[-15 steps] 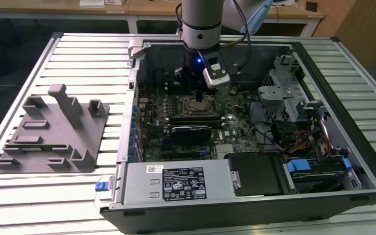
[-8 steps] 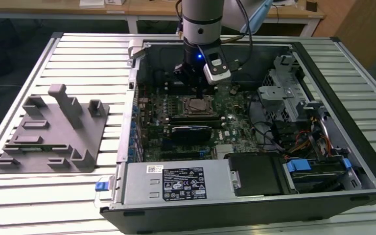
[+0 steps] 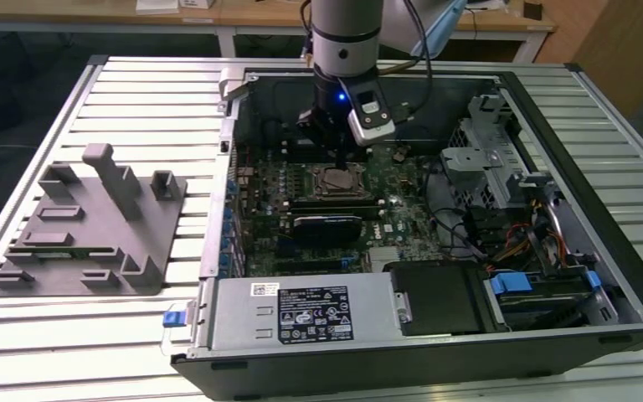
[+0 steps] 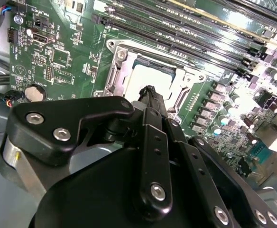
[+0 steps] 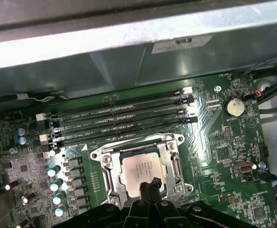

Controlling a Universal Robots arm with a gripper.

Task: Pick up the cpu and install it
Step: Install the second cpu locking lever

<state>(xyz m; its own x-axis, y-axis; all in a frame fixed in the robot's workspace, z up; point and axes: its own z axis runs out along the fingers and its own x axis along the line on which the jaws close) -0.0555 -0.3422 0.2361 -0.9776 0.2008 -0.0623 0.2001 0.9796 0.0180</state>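
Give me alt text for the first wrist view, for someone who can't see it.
A silvery square cpu sits inside the metal socket frame on a green motherboard, with the black pincer right over its near edge. Four long memory slots run beside the socket, and a grey case wall rises beyond them.

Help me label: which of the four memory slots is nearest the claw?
The memory slot bordering the socket frame; the others lie nearer the case wall.

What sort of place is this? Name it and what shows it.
Probably a robotics lab or test bench for computer assembly: an open computer case lies on a slatted metal table, the robot's gripper hangs over the cpu in its socket, and desks stand behind.
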